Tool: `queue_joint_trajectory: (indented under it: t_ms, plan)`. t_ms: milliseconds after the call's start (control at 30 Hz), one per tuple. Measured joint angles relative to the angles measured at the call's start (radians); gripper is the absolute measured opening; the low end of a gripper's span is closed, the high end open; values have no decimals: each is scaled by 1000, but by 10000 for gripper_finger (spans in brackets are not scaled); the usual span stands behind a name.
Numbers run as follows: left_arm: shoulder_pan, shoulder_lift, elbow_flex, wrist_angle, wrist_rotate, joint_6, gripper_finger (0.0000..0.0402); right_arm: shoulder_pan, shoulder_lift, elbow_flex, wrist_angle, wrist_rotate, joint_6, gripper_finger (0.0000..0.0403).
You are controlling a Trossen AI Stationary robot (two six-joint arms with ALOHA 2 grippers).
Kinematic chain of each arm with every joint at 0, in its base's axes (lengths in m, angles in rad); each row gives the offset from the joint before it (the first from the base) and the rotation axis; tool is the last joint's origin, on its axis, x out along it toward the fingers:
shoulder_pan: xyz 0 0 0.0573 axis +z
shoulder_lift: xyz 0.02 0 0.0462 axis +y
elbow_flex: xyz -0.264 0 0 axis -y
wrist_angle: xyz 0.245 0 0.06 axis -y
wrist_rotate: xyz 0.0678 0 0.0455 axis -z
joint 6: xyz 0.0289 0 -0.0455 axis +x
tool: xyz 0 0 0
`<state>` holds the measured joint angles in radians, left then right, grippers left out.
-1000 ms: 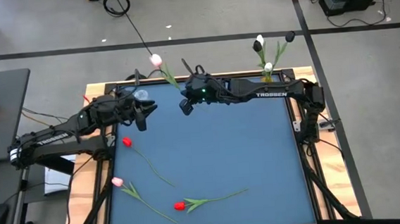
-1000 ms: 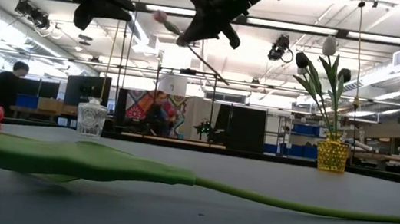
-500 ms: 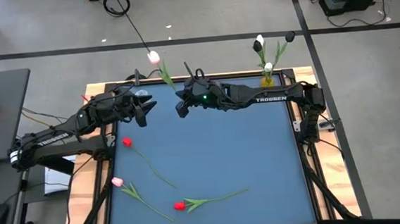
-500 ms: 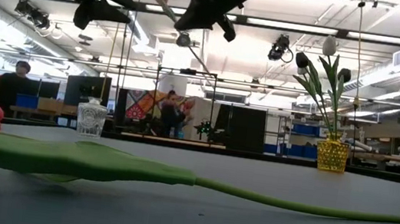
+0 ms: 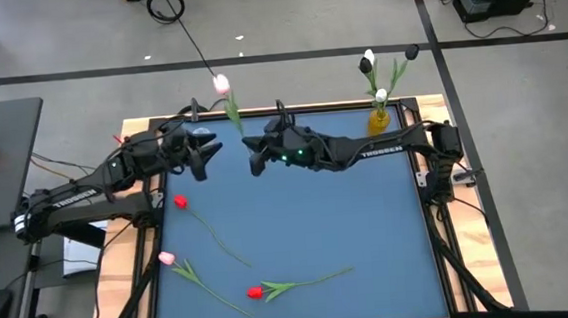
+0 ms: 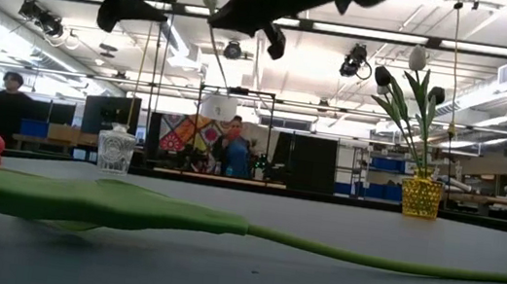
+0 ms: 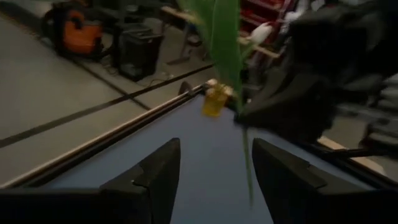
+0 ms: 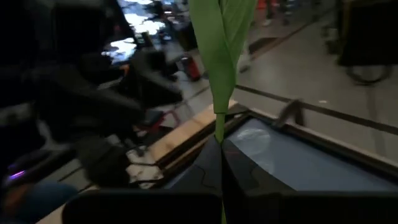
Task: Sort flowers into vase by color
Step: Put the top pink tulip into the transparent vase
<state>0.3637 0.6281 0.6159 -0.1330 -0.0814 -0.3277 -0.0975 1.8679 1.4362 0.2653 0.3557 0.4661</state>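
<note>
My right gripper [image 5: 256, 157] hangs over the table's far left part, shut on a pink tulip [image 5: 221, 83] whose head rises over the far edge. Its broad green leaf [image 8: 221, 50] stands above the fingers. My left gripper [image 5: 200, 157] hangs open just left of it, above a clear glass vase [image 5: 202, 135], with nothing between its fingers [image 7: 149, 180]. Two red tulips [image 5: 180, 201] [image 5: 255, 292] and a second pink one [image 5: 167, 257] lie flat on the blue mat. At the far right a yellow vase [image 5: 379, 120] holds white and black tulips. My right gripper pinches the pink tulip's thin stem [image 8: 219, 144] between its two fingers, just below the leaf. The fingers come about level from the table's right side and lie across the stem. The tulip is lifted clear, head up, and its stem end [image 7: 247, 168] hangs below the fingers.
The near red tulip's stem [image 6: 366, 258] runs across the low view close to the camera. The clear vase [image 6: 116, 151] stands at the far left, the yellow vase [image 6: 420, 195] at the far right. A wooden frame [image 5: 144, 229] edges the mat. People stand in the room behind.
My right gripper has gone a little toward the table's left edge and tipped, so the pink tulip has swung from a slant to nearly upright, its head risen. My left gripper has opened beside the stem and kept its place.
</note>
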Motion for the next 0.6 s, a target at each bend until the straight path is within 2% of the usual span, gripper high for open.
queue_joint_trajectory:
  t_ms: [233,333,467,600]
  plan:
    - [10,12,0,76,34,36,206,2,-3,-37,110,-140,-101,0]
    - [38,32,-1,121,113,36,206,2,-5,-36,171,-182,-150,0]
    - [66,62,-1,260,246,27,199,0,-5,-36,153,-220,-169,0]
    - [87,92,0,338,313,-4,181,-1,-5,-36,143,-233,-207,0]
